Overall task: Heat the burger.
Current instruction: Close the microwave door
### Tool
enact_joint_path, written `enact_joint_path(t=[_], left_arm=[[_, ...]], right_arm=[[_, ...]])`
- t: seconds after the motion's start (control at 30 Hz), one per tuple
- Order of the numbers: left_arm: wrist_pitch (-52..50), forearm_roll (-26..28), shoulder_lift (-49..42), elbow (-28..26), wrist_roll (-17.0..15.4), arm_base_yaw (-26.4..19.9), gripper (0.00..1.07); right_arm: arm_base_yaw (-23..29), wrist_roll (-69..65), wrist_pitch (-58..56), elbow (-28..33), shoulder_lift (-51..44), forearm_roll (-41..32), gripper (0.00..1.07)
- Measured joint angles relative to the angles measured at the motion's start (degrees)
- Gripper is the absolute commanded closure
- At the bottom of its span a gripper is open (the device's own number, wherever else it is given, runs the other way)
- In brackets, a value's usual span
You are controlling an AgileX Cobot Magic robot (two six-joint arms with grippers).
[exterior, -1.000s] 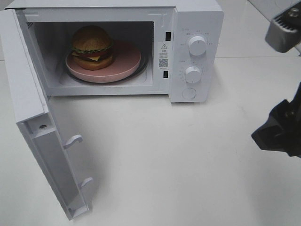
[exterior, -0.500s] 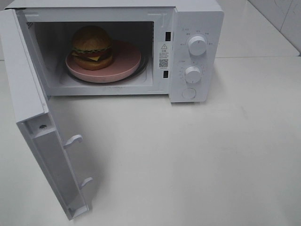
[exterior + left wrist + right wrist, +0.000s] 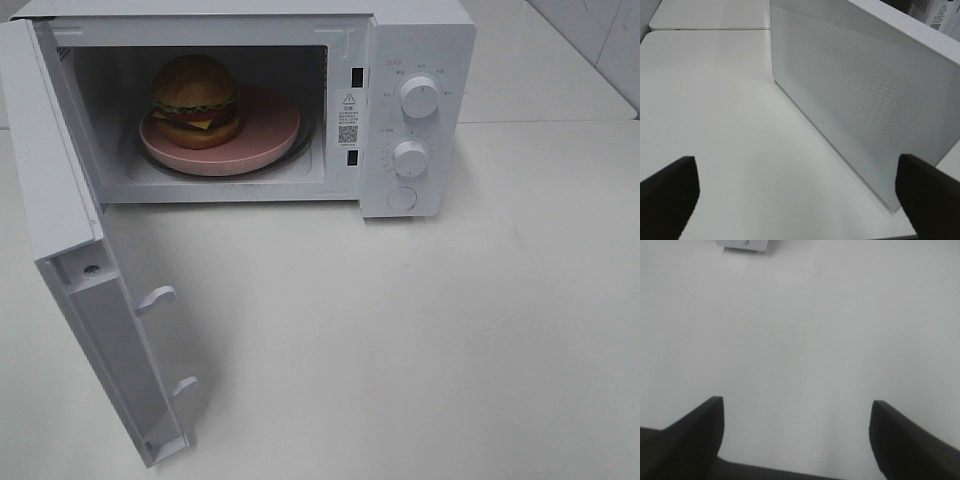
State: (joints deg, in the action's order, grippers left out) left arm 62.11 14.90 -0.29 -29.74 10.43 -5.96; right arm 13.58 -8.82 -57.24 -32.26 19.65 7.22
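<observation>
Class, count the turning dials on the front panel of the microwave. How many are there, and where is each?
2. Upper dial near the top of the control panel; lower dial directly below it. None appear hidden.

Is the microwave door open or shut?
Open. The door swings out wide, and the burger on its pink plate shows inside.

White tabletop [image 3: 450, 330]; pale tiled wall [image 3: 608, 35] at far right; even light.

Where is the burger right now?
In the high view, the burger sits on the left side of the pink plate inside the open microwave, at upper left.
</observation>
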Motion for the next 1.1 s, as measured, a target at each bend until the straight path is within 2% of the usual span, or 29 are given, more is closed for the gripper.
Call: enact_joint_path(t=[0.23,0.6,1.1], left_arm=[[0.00,0.00,0.00,0.00,0.00,0.00,0.07],[0.00,0.00,0.00,0.00,0.00,0.00,0.07],[0.00,0.00,0.00,0.00,0.00,0.00,0.07]], right_arm=[[-5.04,0.06,0.92,3.95,-9.51,-0.63,0.31],[-9.34,0.06,1.55,4.01,-19.31,-0.86,0.31],[-10.43,0.17,1.55,4.13,-19.88,-0.86,0.31]])
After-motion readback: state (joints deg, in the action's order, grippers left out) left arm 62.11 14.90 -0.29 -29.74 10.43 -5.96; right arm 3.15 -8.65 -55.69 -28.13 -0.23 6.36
